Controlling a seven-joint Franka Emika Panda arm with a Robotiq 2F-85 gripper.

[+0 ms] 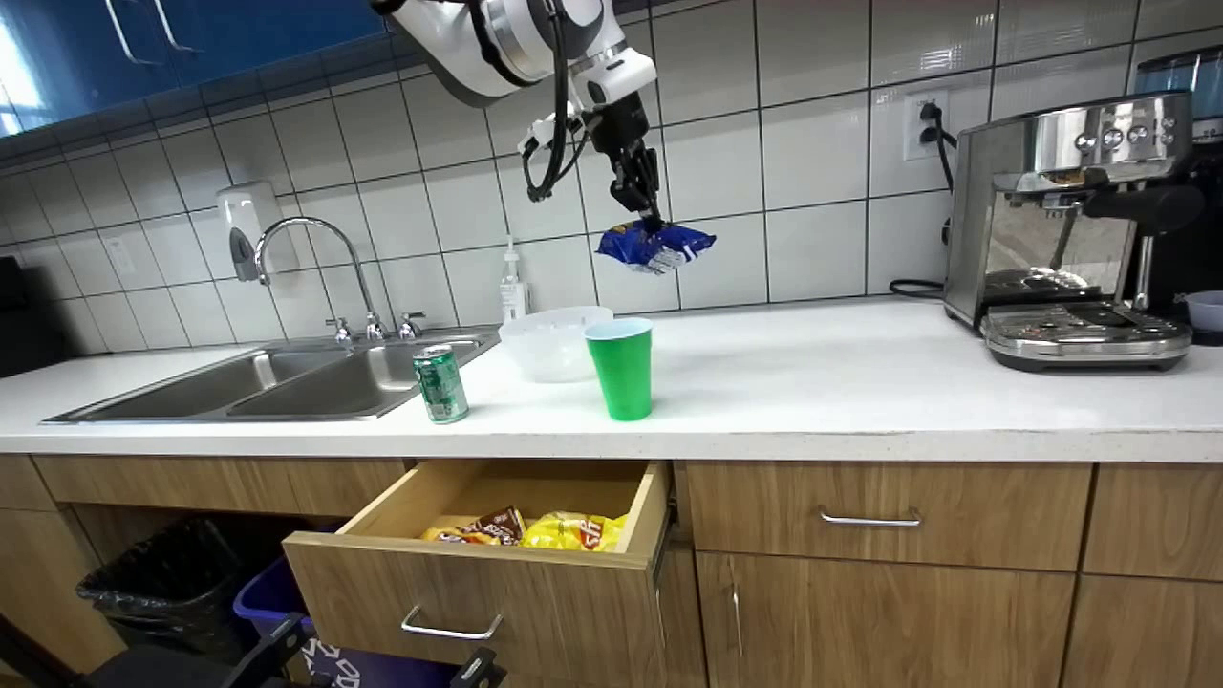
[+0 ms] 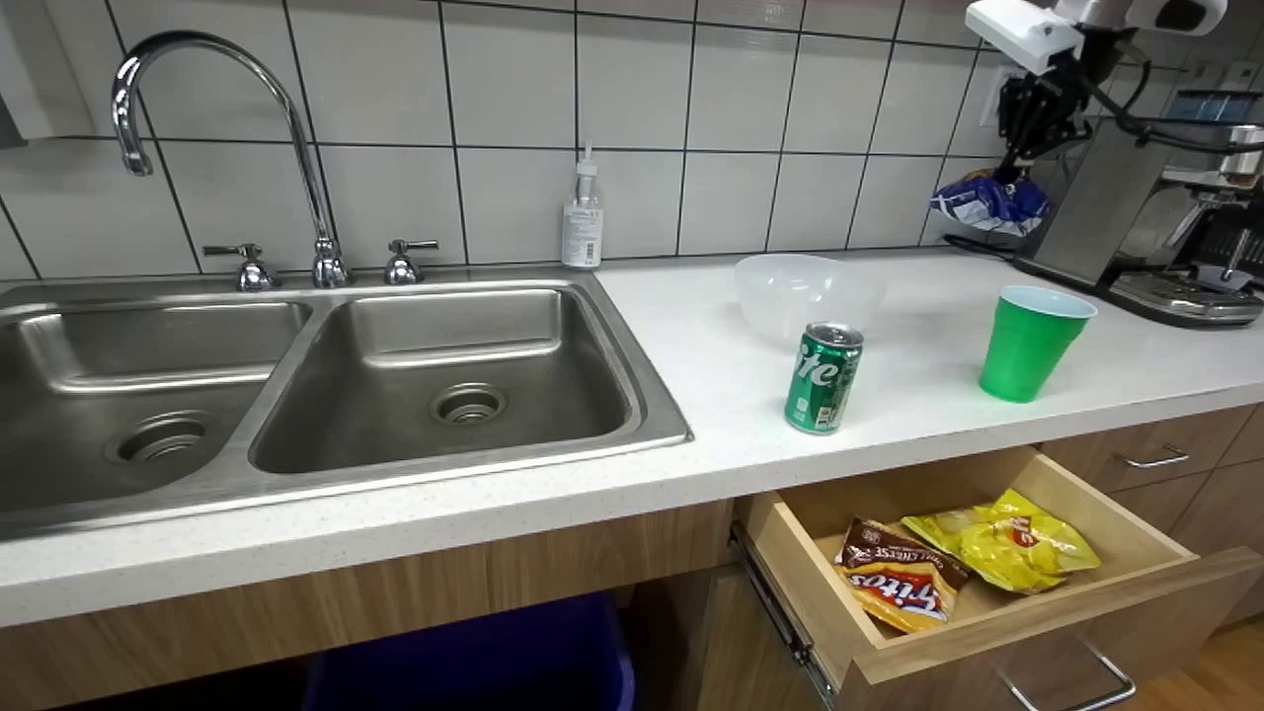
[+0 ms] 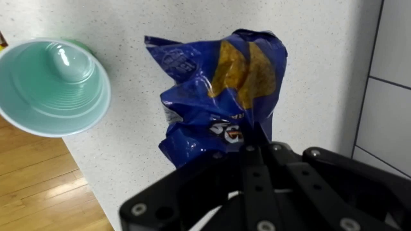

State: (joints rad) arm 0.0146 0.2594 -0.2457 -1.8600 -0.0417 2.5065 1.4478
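My gripper (image 1: 653, 220) is shut on a crumpled blue chip bag (image 1: 631, 247) and holds it in the air above the white counter, near the tiled wall. The gripper (image 2: 1008, 175) and the blue bag (image 2: 973, 202) also show in an exterior view. In the wrist view the fingertips (image 3: 255, 133) pinch a fold of the blue bag (image 3: 199, 96). A green cup (image 3: 54, 89) stands on the counter, to the left in the wrist view. An open drawer (image 1: 478, 597) holds a yellow bag (image 2: 1027, 543) and a brown-and-orange bag (image 2: 901, 583).
A green can (image 2: 825, 380) and a translucent bowl (image 2: 805, 286) stand near the cup. A double sink (image 2: 444, 395) with a faucet (image 1: 354, 258) and a pump bottle (image 2: 583, 217) lie beyond. A coffee machine (image 1: 1070, 229) stands at the counter's other end. Bins (image 1: 182, 583) sit below.
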